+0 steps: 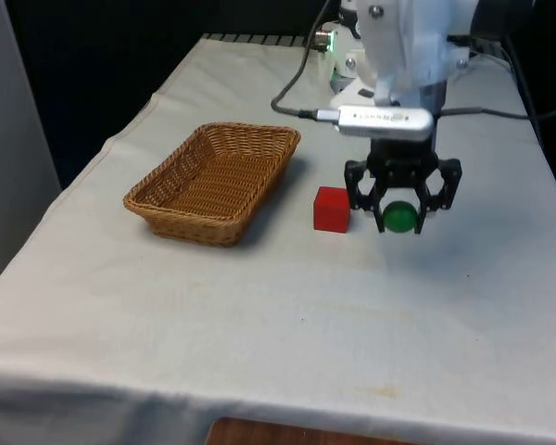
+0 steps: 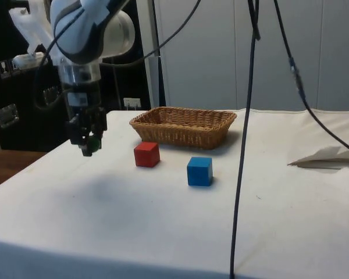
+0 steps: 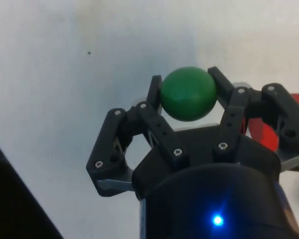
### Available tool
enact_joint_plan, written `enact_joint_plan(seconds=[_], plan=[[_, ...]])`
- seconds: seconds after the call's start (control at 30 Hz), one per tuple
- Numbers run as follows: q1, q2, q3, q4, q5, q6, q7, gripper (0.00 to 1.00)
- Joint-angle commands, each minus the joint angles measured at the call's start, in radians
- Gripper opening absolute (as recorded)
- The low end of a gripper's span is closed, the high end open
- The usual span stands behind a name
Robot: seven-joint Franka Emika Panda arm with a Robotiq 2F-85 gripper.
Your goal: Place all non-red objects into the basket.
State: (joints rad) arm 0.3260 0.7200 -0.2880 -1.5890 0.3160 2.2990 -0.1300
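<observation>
The pincer point(image 1: 399, 215) sits right of centre in the front view, closed on a green ball point(image 1: 399, 217) that is clamped between its two black fingers point(image 3: 154, 97). In the side view the pincer point(image 2: 91, 143) hangs in the left part of the frame, raised above the white cloth of the surface point(image 2: 163, 221), with the green ball point(image 2: 93, 143) showing at its tip and a faint shadow on the cloth below. The wrist view shows the green ball point(image 3: 188, 93) round and smooth, touched by a finger on each side, with pale cloth behind it.

A red cube point(image 1: 332, 208) rests on the surface point(image 1: 259, 315) just beside the pincer, on the front view's left of it, near the middle of the frame. In the side view the red cube point(image 2: 146, 154) lies left of centre, and a blue cube point(image 2: 199, 171) stands near it, slightly lower and further right in the frame; the two are apart, not touching.

A woven wicker basket point(image 1: 259, 139), rectangular and shallow, occupies the left-centre of the front view, further left than the red cube and close to it. In the side view the basket point(image 2: 183, 135) sits at the centre of the frame, above both cubes. I see nothing lying inside it.

Black cables point(image 2: 247, 116) hang across the side view's right half.
</observation>
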Motion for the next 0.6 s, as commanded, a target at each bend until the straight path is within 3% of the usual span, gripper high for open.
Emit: enact_joint_plan(seconds=[0.0,0.1,0.17,0.37,0.57], plan=[[0.002,-0.029,-0.004,-0.027,-0.003,0.003,-0.006,0.0],[0.0,-0.033,-0.003,-0.029,-0.001,-0.003,-0.008,0.0],[0.006,-0.082,-0.008,-0.079,-0.005,0.011,-0.015,0.0],[0.002,-0.133,-0.011,-0.115,-0.01,0.0,-0.022,0.0],[0.001,-0.189,-0.036,-0.145,-0.016,-0.024,-0.042,0.0]])
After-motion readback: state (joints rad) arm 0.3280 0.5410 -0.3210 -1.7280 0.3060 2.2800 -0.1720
